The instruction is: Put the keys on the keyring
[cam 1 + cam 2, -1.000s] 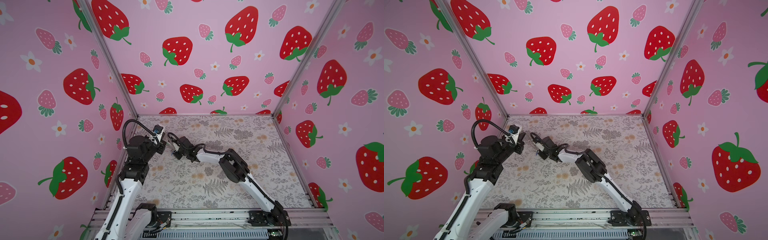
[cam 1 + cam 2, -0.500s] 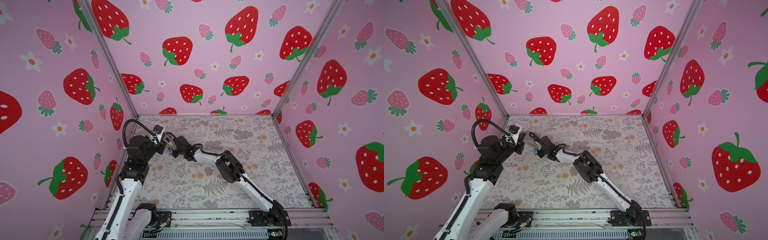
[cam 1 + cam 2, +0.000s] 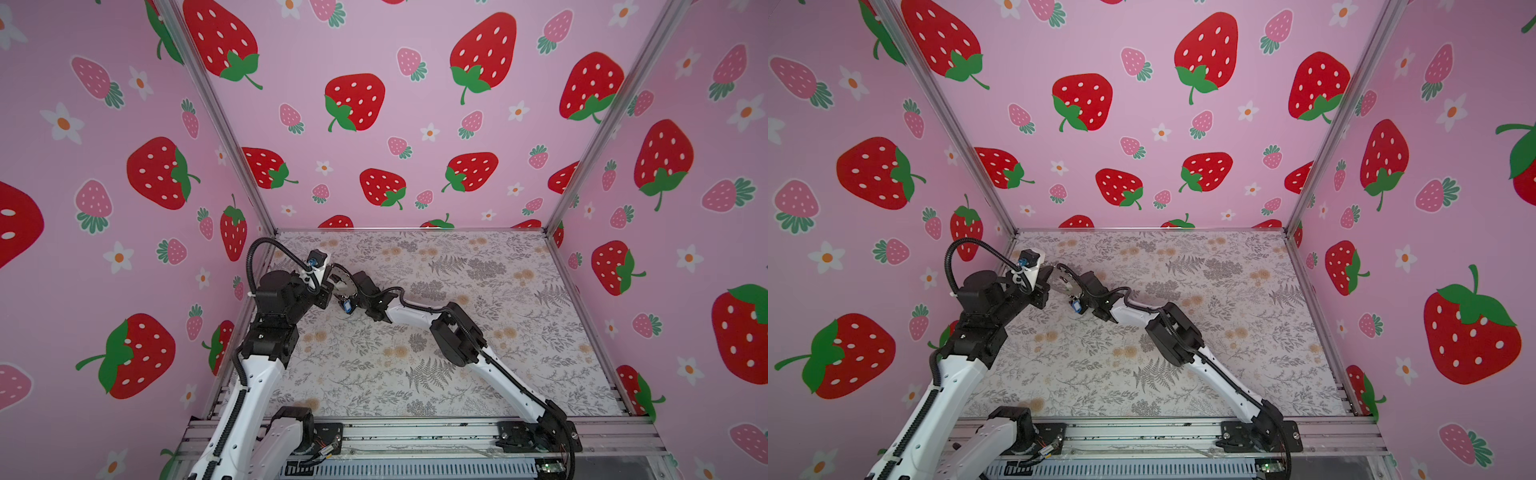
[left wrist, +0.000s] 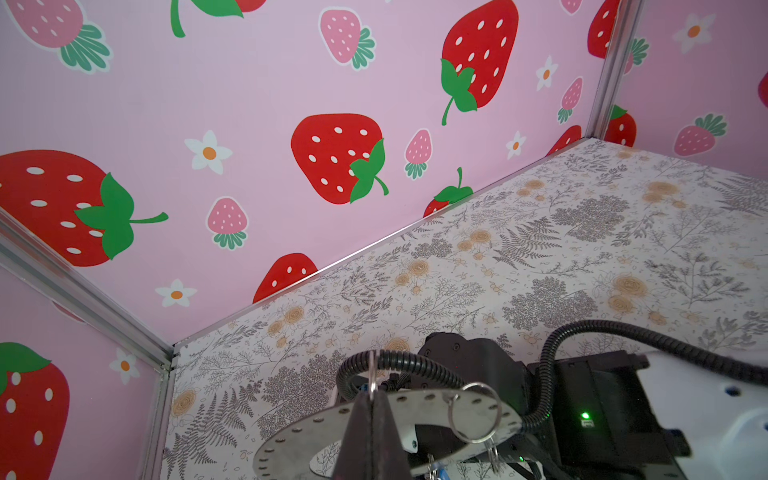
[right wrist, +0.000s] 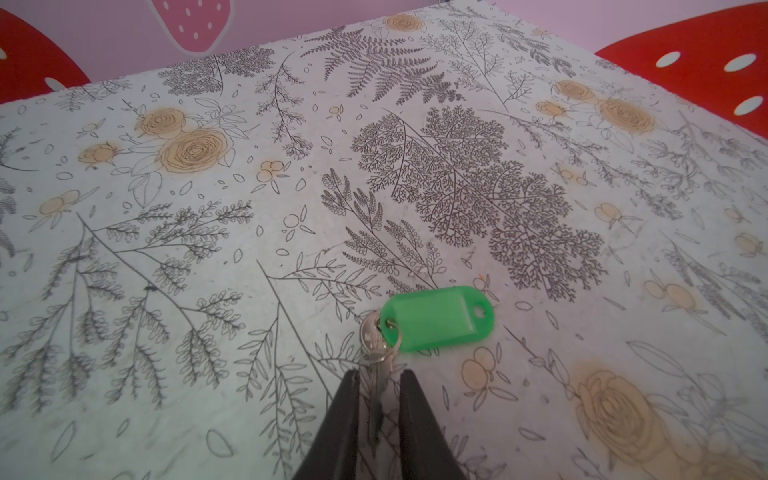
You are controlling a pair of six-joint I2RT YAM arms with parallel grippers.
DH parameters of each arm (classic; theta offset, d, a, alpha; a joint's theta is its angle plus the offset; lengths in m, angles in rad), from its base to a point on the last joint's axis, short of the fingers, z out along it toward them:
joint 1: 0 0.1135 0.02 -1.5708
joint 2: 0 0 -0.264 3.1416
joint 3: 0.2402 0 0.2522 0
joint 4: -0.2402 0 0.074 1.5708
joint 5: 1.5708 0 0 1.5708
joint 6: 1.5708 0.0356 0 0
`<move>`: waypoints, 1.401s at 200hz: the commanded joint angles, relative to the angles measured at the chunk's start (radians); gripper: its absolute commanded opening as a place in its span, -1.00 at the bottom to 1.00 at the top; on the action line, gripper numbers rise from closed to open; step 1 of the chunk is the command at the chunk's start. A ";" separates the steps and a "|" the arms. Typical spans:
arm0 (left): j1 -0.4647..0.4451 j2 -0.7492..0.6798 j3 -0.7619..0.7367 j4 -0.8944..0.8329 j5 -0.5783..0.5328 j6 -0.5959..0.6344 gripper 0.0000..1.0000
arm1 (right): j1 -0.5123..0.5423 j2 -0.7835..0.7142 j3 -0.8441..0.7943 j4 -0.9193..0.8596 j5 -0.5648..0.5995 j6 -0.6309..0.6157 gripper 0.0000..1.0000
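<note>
At bottom centre of the right wrist view: green-tagged silver key (image 5: 432,318), flat on floral desk (image 5: 208,249), shaft lengthwise between your narrowly spread right fingers (image 5: 345,415), tag ahead. Your left fingers (image 4: 357,449) pinch flat grey metal keyring (image 4: 424,409), raised.

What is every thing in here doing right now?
Keyring: held up in the air.
Left gripper: shut on the keyring.
Blue key: hanging from the keyring.
Right gripper: jaws slightly apart; grip unclear.
Green key: shaft between the right gripper's fingers.
</note>
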 commanded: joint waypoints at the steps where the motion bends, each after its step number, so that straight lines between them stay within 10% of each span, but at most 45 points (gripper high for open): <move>1: 0.003 -0.006 0.008 0.027 0.017 -0.003 -1.00 | 0.010 0.046 0.031 -0.102 -0.011 -0.001 -0.65; 153: 0.001 -0.024 0.004 0.027 0.025 -0.024 -1.00 | 0.014 -0.219 -0.370 -0.022 0.022 -0.104 -0.78; 188: -0.001 -0.025 0.004 0.027 0.025 -0.029 -1.00 | 0.014 -0.146 -0.256 -0.027 -0.001 -0.059 -0.50; 280: -0.005 -0.011 0.007 0.027 0.025 -0.022 -1.00 | 0.014 0.017 -0.014 -0.098 0.032 0.026 -0.57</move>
